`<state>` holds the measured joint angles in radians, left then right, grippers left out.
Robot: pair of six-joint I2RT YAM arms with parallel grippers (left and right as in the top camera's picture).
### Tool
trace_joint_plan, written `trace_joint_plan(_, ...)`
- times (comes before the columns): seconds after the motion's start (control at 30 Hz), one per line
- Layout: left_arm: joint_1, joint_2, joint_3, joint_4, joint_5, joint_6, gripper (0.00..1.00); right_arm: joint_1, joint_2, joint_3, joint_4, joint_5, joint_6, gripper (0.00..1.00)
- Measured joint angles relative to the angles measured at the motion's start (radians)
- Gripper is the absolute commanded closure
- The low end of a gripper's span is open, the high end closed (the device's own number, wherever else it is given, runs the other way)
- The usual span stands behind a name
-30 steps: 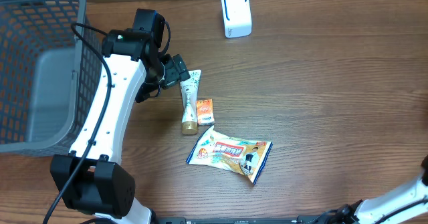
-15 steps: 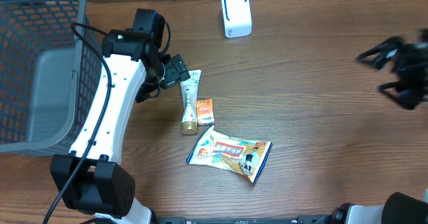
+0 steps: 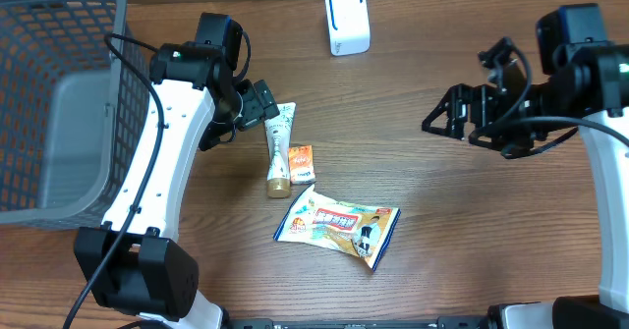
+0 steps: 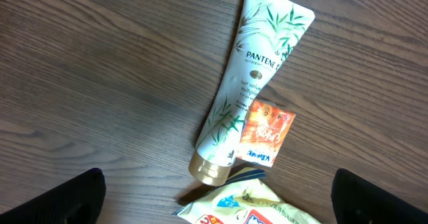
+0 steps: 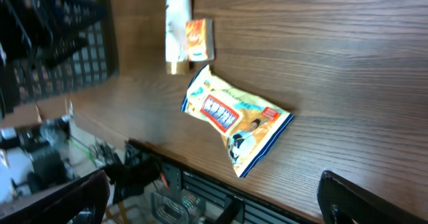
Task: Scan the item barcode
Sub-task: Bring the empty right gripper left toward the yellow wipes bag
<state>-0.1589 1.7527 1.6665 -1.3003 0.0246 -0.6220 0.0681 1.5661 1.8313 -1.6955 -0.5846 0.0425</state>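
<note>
Three items lie mid-table: a white Pantene tube (image 3: 280, 147) (image 4: 251, 83) (image 5: 177, 23), a small orange sachet (image 3: 302, 162) (image 4: 265, 134) (image 5: 199, 39) against it, and a snack bag (image 3: 337, 224) (image 5: 237, 120) in front. No barcode shows on any of them. My left gripper (image 3: 257, 103) (image 4: 217, 207) hovers open at the tube's far end, with nothing in it. Well to the right of the items, my right gripper (image 3: 450, 131) (image 5: 214, 207) hangs open and empty above the table. A white scanner (image 3: 347, 21) stands at the back.
A grey mesh basket (image 3: 59, 103) fills the left side of the table, beside the left arm. The table's front edge (image 5: 267, 194) runs just in front of the snack bag. Bare wood lies between the items and the right gripper.
The right arm has swung in from the right edge and now hangs over the table's right half. The left arm and the three items have not moved.
</note>
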Motion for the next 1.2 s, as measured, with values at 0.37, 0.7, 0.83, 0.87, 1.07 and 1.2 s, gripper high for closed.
trace_joint_plan(0.37, 0.000, 0.000, 0.000, 0.000, 0.000, 0.000, 0.00, 0.033, 0.000, -0.001, 0.000, -0.014, -0.005, 0.00)
trace_joint_plan(0.7, 0.000, 0.000, 0.000, 0.000, 0.000, 0.000, 0.00, 0.032, 0.000, -0.001, 0.059, -0.035, -0.010, 0.00)
trace_joint_plan(0.83, 0.000, 0.000, 0.000, 0.000, 0.000, 0.000, 0.00, 0.033, 0.000, -0.001, 0.113, -0.037, -0.010, 0.00)
trace_joint_plan(0.87, 0.000, 0.000, 0.000, 0.000, 0.000, 0.000, 0.00, 0.033, 0.000, -0.001, 0.127, -0.037, -0.010, 0.00)
trace_joint_plan(1.07, 0.000, 0.000, 0.000, 0.000, 0.000, 0.000, 0.00, 0.033, 0.000, -0.001, 0.242, -0.039, 0.036, 0.00)
trace_joint_plan(1.2, 0.000, 0.000, 0.000, 0.000, 0.000, 0.000, 0.00, 0.037, 0.000, -0.006, 0.311, -0.028, 0.058, 0.00)
